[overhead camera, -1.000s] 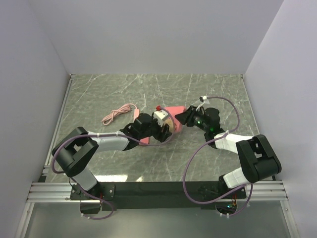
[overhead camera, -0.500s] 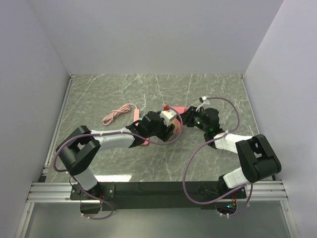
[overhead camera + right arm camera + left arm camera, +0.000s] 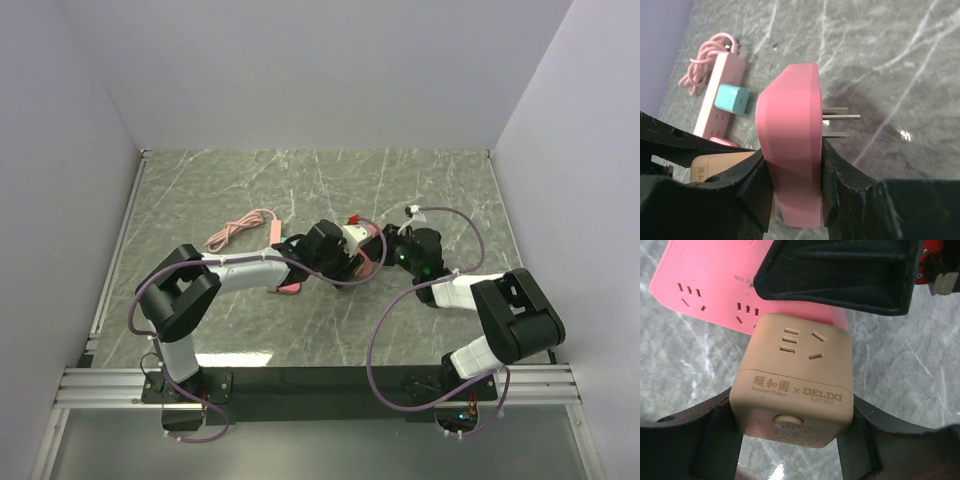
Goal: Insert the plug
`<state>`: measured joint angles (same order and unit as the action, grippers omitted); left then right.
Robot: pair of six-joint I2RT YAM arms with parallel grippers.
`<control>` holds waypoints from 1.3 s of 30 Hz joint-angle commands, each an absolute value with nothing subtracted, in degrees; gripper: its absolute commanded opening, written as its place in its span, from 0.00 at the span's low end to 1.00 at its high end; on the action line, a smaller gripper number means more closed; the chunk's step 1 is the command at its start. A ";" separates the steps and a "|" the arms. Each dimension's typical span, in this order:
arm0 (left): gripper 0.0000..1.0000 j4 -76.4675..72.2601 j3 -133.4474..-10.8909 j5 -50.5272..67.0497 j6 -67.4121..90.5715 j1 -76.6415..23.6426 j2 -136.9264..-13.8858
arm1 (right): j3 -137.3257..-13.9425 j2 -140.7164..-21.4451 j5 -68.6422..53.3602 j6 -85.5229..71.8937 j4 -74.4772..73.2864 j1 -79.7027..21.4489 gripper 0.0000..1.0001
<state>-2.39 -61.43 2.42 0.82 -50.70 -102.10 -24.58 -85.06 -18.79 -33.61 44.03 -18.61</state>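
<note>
1. Top external view. On the grey-green marble-patterned table, the two arms met near the middle. The left gripper grasped a beige cube-shaped plastic socket block. Just beside it, the right gripper was clenched on a flat pink plastic plug. The plug sat between the two grippers, close against the block; whether they touched could not be told here. A long pink plastic power strip and its coiled pink cable lay to the left, apart from both grippers.

2. Left wrist view. The block was clamped between the left gripper's two black fingers, with one socket face turned toward the camera. A pink face of the plug, pierced with socket holes, showed just beyond the block's far edge, partly under the black right gripper.

3. Right wrist view. The plug appeared edge-on, pinched between the right fingers. Its three metal prongs pointed to the right of the view above the table, in no socket. The block showed at lower left, on the side away from the prongs. A small teal charger sat on the power strip.
</note>
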 commanded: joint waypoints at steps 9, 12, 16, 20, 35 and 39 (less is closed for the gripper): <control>0.00 -0.18 -72.50 -2.72 -2.28 -50.62 -112.05 | -22.85 -81.12 -42.36 -52.56 66.53 -24.78 0.00; 0.00 2.37 -74.70 -3.34 -2.29 -50.98 -113.90 | -22.59 -80.86 -42.45 -52.65 66.79 -24.79 0.00; 0.00 0.45 -73.84 -2.29 -1.85 -51.15 -114.17 | -22.15 -81.73 -43.50 -54.93 70.48 -24.79 0.00; 0.00 -4.12 -71.72 -1.85 -0.44 -51.15 -114.43 | -22.06 -82.62 -44.12 -56.60 72.24 -24.70 0.00; 0.00 -6.16 -76.99 1.67 -0.88 -51.50 -119.44 | -20.57 -84.29 -41.31 -55.99 69.88 -22.94 0.00; 0.00 -3.52 -80.41 2.98 -1.84 -51.50 -120.76 | -19.51 -84.99 -38.77 -53.79 64.71 -21.63 0.00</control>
<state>10.13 -76.23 3.60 -2.42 -51.57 -114.06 -19.38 -89.34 -13.06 -40.49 55.51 -16.95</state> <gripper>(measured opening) 0.673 0.482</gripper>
